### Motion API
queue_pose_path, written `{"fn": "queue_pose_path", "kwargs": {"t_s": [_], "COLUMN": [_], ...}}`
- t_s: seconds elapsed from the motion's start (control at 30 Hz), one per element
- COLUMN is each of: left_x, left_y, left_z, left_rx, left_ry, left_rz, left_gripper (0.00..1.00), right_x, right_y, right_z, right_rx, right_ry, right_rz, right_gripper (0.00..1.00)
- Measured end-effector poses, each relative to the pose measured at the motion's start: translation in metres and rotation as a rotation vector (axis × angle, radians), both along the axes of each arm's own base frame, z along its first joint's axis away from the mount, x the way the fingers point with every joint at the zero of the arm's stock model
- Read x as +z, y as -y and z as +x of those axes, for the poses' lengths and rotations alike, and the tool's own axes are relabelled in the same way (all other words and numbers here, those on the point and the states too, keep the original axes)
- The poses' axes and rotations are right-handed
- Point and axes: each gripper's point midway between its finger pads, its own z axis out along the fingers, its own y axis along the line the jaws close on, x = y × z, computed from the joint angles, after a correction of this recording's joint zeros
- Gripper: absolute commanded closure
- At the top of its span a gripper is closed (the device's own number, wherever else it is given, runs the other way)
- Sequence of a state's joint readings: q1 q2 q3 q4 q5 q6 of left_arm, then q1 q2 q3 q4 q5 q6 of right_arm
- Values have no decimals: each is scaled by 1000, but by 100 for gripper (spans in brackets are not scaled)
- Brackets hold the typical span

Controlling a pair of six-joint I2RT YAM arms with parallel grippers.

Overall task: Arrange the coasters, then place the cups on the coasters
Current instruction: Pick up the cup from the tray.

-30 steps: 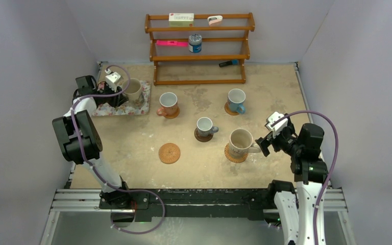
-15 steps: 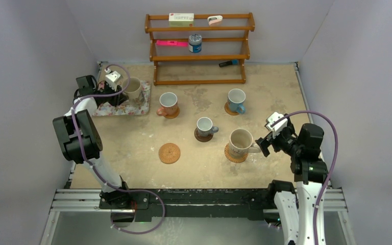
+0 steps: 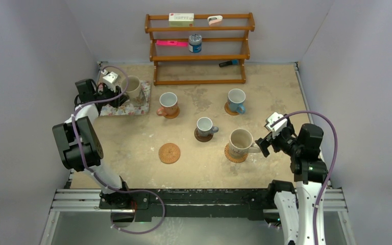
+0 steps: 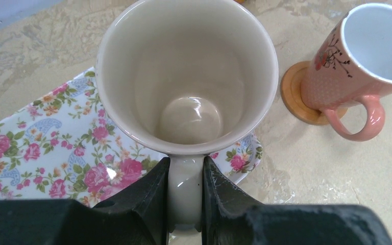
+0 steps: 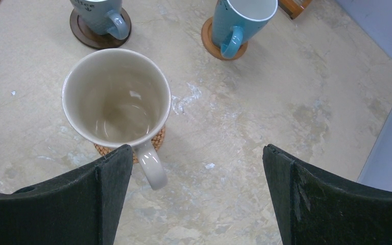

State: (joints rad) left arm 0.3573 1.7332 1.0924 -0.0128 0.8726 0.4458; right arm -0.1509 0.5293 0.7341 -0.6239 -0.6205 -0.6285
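At the upper left of the top view, the handle of a cream mug [image 4: 186, 76] is clamped by the left gripper [image 4: 185, 191], above the floral tray [image 4: 41, 153]. The right gripper [image 5: 196, 163] is held wide apart beside the second cream mug [image 5: 115, 97], seated on a woven coaster [image 5: 159, 138], lower centre-right

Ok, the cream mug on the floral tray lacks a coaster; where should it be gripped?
Grip the cream mug by its handle, coming from the left where it juts out; the loop is slim enough to pinch. The left pincer is shut there.
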Motion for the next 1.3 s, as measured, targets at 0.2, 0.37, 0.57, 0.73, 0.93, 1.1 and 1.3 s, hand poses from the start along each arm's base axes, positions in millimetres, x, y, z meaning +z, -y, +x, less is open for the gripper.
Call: {"fn": "queue_pose_path", "kwargs": {"t_s": [0.2, 0.37, 0.57, 0.73, 0.93, 1.1, 1.3], "left_x": [21, 27, 29, 44, 63, 74, 79], "left_y": [2, 6, 11, 11, 15, 19, 25], "left_z": [-4, -11, -24, -26, -41, -54, -67], "left_rx": [9, 17, 44, 64, 72, 75, 69], "left_ry": [48, 61, 47, 70, 106, 125, 117], "left_rz": [0, -14, -45, -44, -27, -19, -22], "left_gripper": [100, 100, 100, 100, 100, 100, 100], "right_x": [0, 0, 0, 0, 0, 0, 0], "right_y": [0, 0, 0, 0, 0, 0, 0], "right_z": [0, 0, 0, 0, 0, 0, 0], "right_rx": [0, 0, 0, 0, 0, 0, 0], "right_ry": [1, 1, 1, 1, 1, 1, 1], "right_rz": [0, 0, 0, 0, 0, 0, 0], "right_gripper": [1, 1, 1, 1, 1, 1, 1]}}
